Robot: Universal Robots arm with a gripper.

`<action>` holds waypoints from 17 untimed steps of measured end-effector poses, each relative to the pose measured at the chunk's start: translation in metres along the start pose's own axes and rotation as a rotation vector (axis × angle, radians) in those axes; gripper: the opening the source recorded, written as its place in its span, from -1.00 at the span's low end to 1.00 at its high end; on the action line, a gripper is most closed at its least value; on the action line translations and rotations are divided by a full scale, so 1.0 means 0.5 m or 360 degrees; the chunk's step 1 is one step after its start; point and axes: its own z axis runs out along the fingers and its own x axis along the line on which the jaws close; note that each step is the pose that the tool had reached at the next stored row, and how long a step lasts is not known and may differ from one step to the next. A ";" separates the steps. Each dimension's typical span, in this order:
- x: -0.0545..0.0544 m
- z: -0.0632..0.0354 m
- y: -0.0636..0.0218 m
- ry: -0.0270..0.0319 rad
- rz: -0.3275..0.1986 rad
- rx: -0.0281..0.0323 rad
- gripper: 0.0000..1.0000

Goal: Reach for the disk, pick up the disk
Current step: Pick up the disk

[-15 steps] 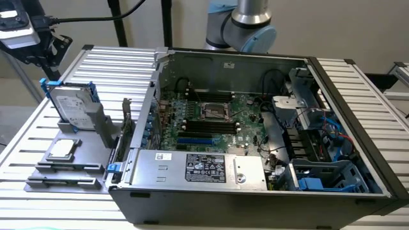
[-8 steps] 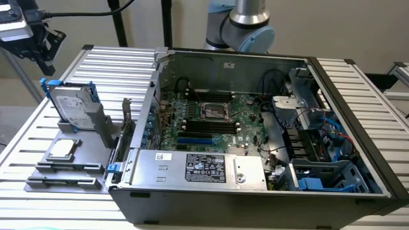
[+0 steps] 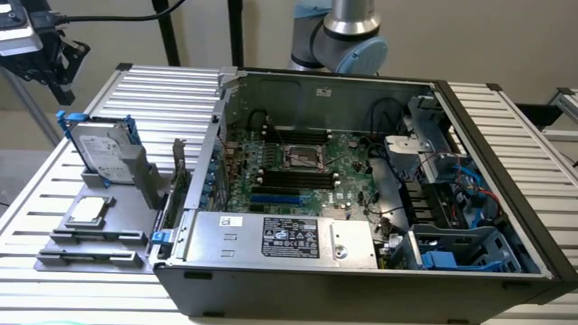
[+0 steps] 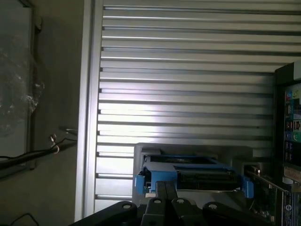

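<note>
Silver-grey disk (image 3: 101,150), exterior view: one, blue-framed, standing on edge in a grey stand (image 3: 135,172) on the slatted table (image 3: 162,81). It is at the exterior view's left, just beside the open computer case (image 3: 361,176).
Gripper (image 3: 56,81), exterior view: one, hanging at the far left, above and beyond the disk and close to it. It is shut; it carries nothing.
Other items, exterior view: one square chip (image 3: 91,210) lying flat on the near side of the stand; one arm (image 3: 348,30) rising behind the case.
Disk (image 4: 197,175), wrist view: seen edge-on, label hidden, blue frame at both ends, ahead of the gripper (image 4: 165,195).
Step in hand, judged: the reach, not yet at the disk.
Doing it well, judged: line the grip up across the disk's thin upper edge and come down square. Keep off the case wall and the one upright card (image 3: 178,169) close by. Take the disk by its flat faces so it leaves the stand straight.
</note>
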 end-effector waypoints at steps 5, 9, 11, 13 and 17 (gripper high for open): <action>0.000 0.000 0.000 0.00029 -0.0109 -0.00002 -0.79; 0.000 0.000 0.000 0.00059 -0.0215 -0.00002 -0.79; -0.001 -0.001 0.000 0.00072 -0.0261 -0.00002 -0.79; -0.001 -0.002 0.000 0.00084 -0.0300 -0.00007 -0.79; -0.003 -0.004 0.000 0.00103 -0.0380 -0.00019 -0.79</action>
